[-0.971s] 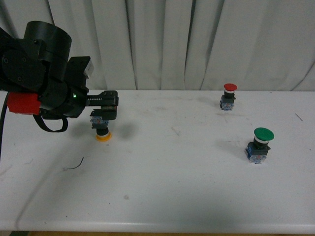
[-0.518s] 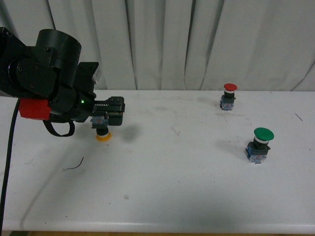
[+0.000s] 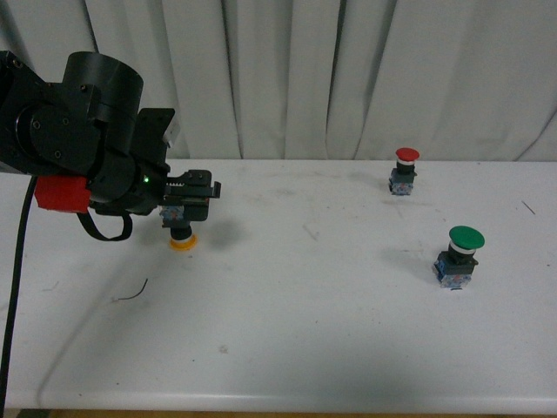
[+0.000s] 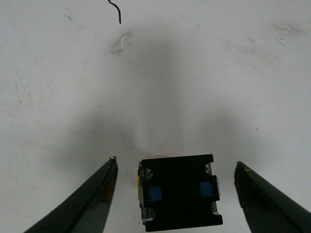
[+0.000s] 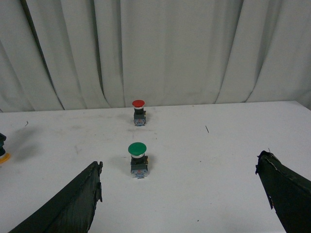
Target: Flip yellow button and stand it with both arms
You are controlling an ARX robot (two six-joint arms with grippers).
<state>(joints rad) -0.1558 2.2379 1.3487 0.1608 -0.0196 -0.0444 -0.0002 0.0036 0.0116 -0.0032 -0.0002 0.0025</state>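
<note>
You have not started the flip. The small yellow-capped push-button with a black collar and blue-grey blocky base (image 3: 180,228) stands upside down on the white table (image 3: 331,331), cap on the surface and base on top. Its long axis runs vertically, with the cap pointing down at the table and the base pointing up at the black left gripper (image 4: 175,163). That gripper hangs directly over it with its fingers spread. The base sits in the gap between them, and neither finger touches it.

The black right gripper (image 5: 179,162) is also spread wide and holds nothing. The button lies well off to its side. What is left, by my reading, is everything: close on the base, lift, turn it over with the second arm's help, and set it down cap up.
</note>
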